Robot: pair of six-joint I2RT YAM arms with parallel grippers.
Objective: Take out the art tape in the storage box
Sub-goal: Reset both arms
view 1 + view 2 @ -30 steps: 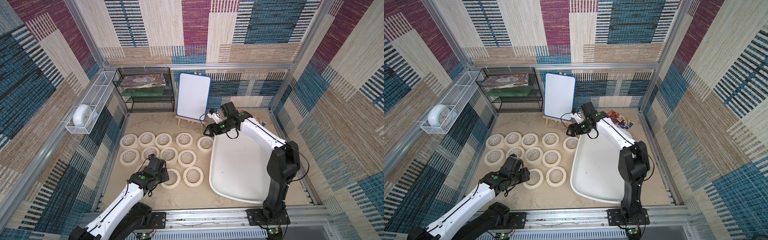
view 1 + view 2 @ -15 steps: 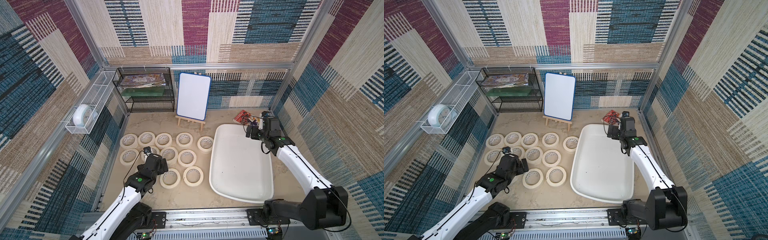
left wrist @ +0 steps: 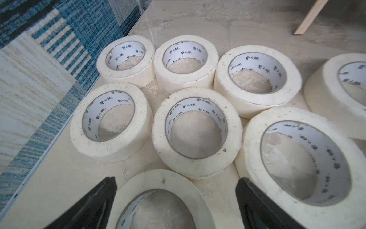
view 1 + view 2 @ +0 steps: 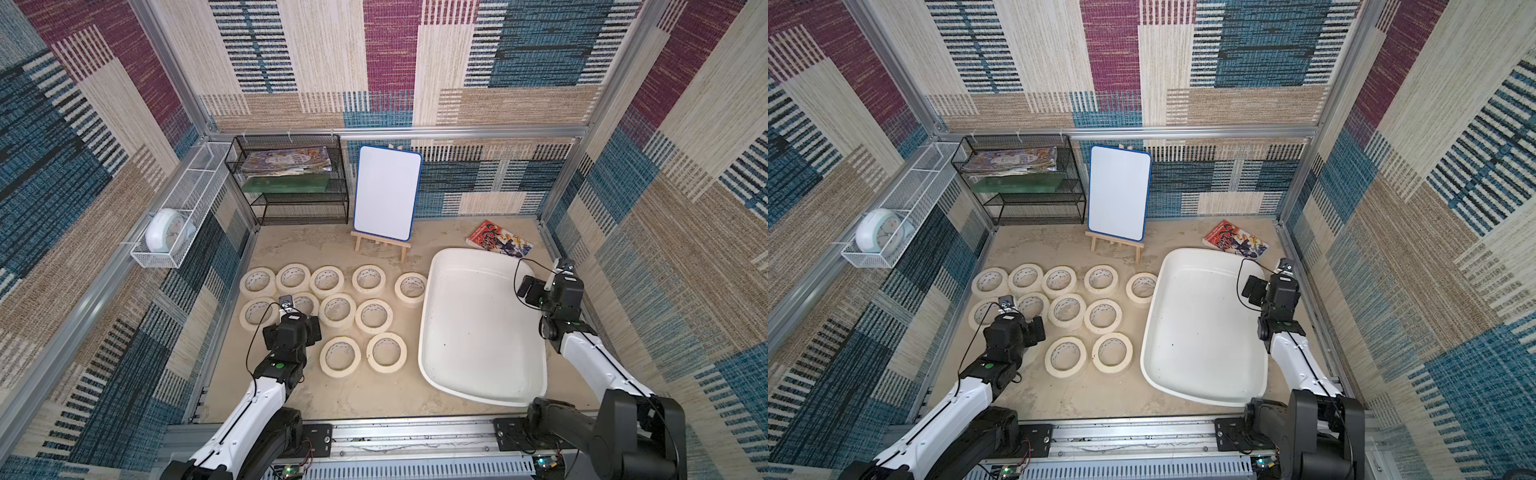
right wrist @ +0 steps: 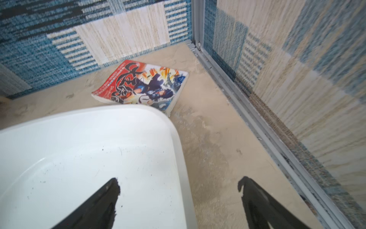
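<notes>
While wide apart, left jaws astride one art tape.

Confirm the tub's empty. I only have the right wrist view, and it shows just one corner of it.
Observer: Empty. In both top views the storage box holds no rolls.
Operator: Where's the tape?
Observer: The art tape lies flat in rows on the floor beside the box, on the left arm's side.
Operator: Left gripper?
Observer: The left gripper is open; the left wrist view shows one roll between its fingers.
</notes>
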